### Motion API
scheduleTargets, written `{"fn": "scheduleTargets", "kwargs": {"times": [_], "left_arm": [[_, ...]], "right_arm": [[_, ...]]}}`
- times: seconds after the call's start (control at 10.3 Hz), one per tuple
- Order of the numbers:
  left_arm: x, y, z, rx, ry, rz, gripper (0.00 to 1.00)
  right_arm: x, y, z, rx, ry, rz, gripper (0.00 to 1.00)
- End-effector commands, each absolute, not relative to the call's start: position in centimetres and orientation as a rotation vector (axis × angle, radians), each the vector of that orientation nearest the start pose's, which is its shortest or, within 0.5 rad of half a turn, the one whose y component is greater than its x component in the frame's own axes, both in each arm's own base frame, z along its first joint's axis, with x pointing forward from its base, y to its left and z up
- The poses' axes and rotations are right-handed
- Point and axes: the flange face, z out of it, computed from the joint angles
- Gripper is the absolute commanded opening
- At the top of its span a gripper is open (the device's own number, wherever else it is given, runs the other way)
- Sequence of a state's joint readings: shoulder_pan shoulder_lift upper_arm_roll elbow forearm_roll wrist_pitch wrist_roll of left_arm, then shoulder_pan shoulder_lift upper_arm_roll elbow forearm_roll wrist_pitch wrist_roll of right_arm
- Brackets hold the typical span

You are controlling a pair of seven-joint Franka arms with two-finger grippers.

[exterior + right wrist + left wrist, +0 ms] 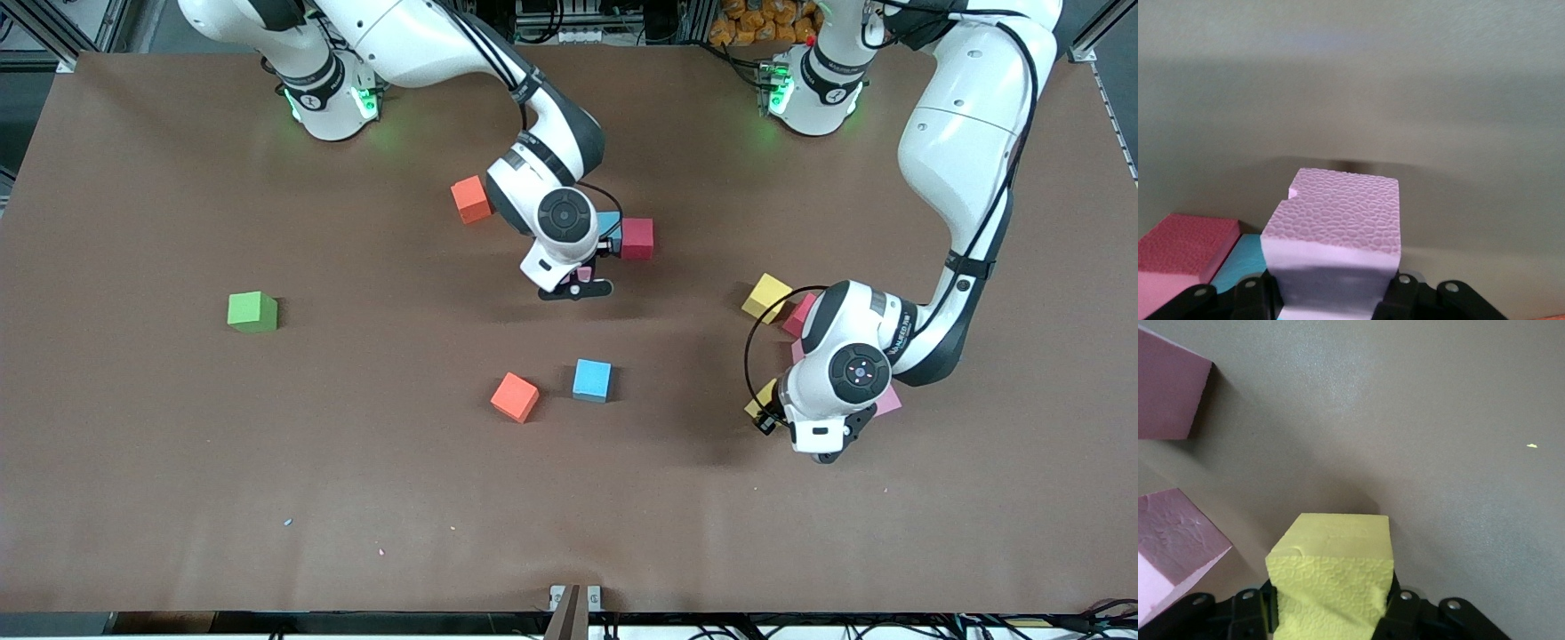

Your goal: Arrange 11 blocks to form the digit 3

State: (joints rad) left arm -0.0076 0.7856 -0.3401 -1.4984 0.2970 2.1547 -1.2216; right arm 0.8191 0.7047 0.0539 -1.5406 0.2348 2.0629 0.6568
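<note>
- A green cube (252,312) sits alone on the brown tabletop (133,444), toward the right arm's end.
- An orange block (471,199) lies just beside the right arm's wrist, closer to the robots' bases than the right tool.
- A second orange block (515,396) lies nearer the front camera, with a light blue block (591,380) close beside it but apart; both are clear of either tool.
- The right tool (580,283) is over the middle of the tabletop, its fingers clamped on a pale purple block (1338,233), which fills the gap between them in the right wrist view and shows only as a sliver from the front.
- Under that wrist lies another light blue block (609,221), touching a dark red block (637,238) on its side toward the left arm's end.
- A yellow block (765,296) and a red block (798,315) lie just beside the left arm's wrist, farther from the front camera than the left tool.
- The left tool (772,411) is clamped on a second yellow block (1335,577), gripped on 2 opposite sides.
- 2 pink blocks show beside this yellow one in the left wrist view: a pink block (1171,557) close by and a darker pink block (1168,390) a little farther off; from the front, 2 pink corners peek from under the left arm.
</note>
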Motion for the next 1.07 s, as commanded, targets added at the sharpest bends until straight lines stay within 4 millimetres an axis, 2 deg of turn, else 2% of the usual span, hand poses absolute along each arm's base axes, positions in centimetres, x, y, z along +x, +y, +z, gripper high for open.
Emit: {"fn": "scheduleTargets", "kwargs": {"times": [0.0,0.29,0.97], "left_arm": [[68.0,-19.3,21.6,-2.847,-1.164,0.075,0.0],[68.0,-19.3,21.6,-2.847,-1.155,0.07,0.0],[68.2,-18.8,21.9,-2.846,-1.158,0.061,0.0]], "right_arm": [[43.0,53.9,22.1,-3.06,-0.154,0.435,0.0],[42.3,53.1,20.8,-3.059,-0.218,0.416,0.0],[41.2,52.7,20.5,-3.063,-0.213,0.415,0.0]]}}
